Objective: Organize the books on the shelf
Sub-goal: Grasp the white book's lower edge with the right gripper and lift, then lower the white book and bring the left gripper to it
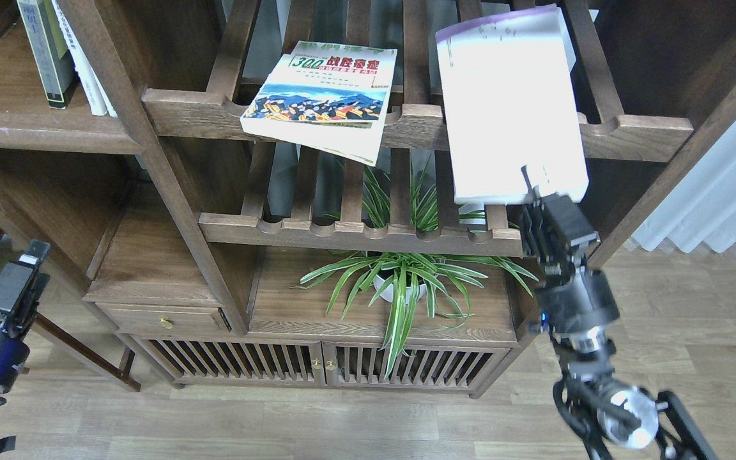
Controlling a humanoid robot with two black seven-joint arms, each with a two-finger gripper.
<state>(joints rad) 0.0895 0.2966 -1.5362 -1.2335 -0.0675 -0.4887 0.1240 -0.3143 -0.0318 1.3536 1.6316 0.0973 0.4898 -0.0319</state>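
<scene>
Right fingers (pixel 537 185) clamp white, purple-topped book (pixel 508 102); left fingers' (pixel 30 255) spread can't be told.

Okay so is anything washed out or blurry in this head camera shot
Head view: the white book held by the right hand is overexposed, its cover print nearly gone; the curtain at right also glares. The cream "300" book and plant are sharp. The left hand is dark but in focus.
</scene>
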